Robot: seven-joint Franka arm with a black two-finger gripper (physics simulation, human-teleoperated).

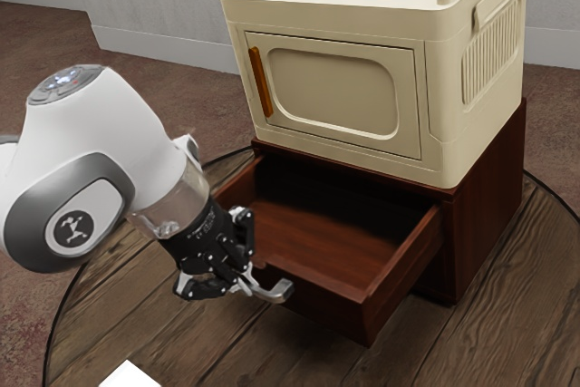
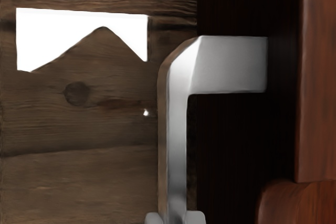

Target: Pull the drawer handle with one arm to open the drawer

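Note:
In the exterior view my gripper [image 1: 243, 284] is at the metal drawer handle [image 1: 277, 292], on the outer side of the drawer's front. The dark red wooden drawer [image 1: 331, 304] stands well out of its cabinet [image 1: 485, 210], its inside visible from above. The wrist view has the handle [image 2: 177, 145] as a bent grey bar, with my gripper [image 2: 176, 217] shut on it at the lower edge, one fingertip against each side. The drawer's front edge [image 2: 320, 77] lies beyond the bar. Part of the handle is hidden by the fingers in the exterior view.
A cream box [image 1: 344, 88] with a closed door, an orange door handle [image 1: 260, 82] and top rails sits on the cabinet. Both stand on a round wooden table [image 1: 444, 342]. A white flat piece [image 1: 130, 375] lies near the table's front edge.

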